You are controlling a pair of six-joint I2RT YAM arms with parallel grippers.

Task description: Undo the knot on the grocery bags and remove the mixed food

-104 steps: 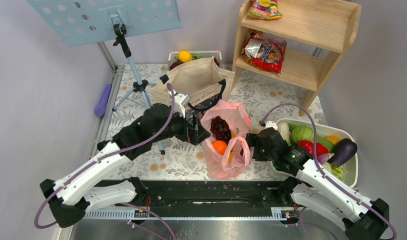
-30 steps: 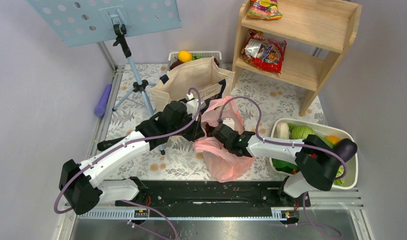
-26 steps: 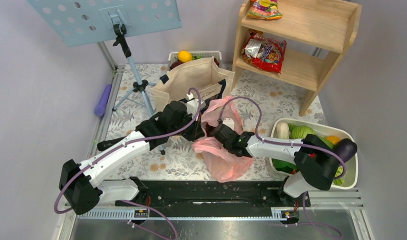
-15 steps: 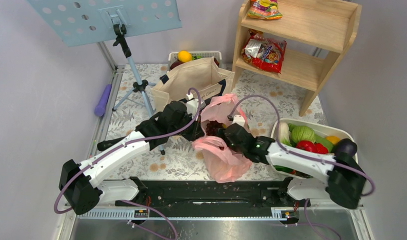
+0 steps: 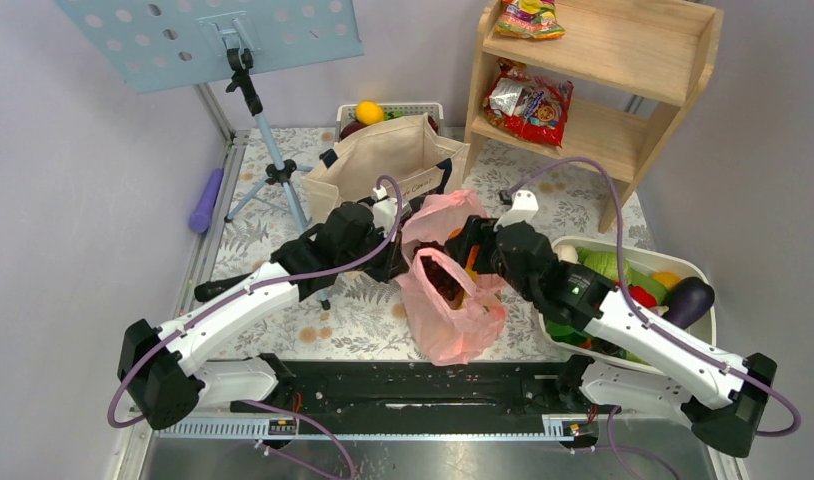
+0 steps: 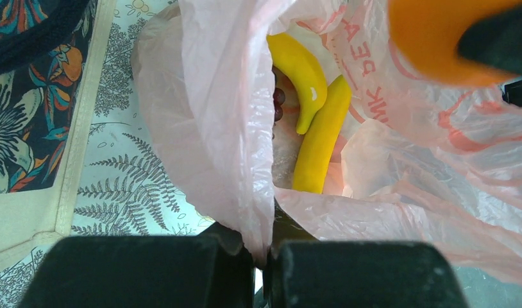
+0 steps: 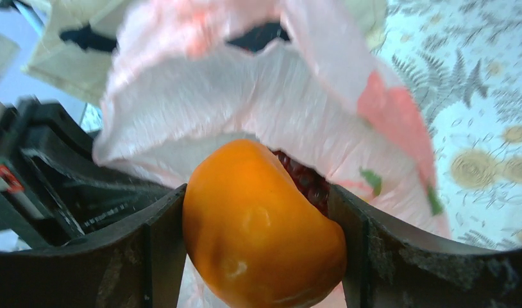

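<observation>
My right claw [image 7: 255, 247] is clamped on an orange fruit [image 7: 258, 205], one finger pressed against each side, holding it just above the open mouth of the pink grocery bag [image 7: 245, 96], with dark grapes [image 7: 306, 181] showing right behind it. My left claw [image 6: 263, 260] is pinched together on a fold of the bag's rim, and past it I can see two yellow bananas [image 6: 316, 122] lying inside. The bag sits on the tabletop [image 5: 323, 330] between the two arms, just in front of the beige tote [image 5: 383, 155], and a white tray [image 5: 709, 345] of vegetables is off to the right
</observation>
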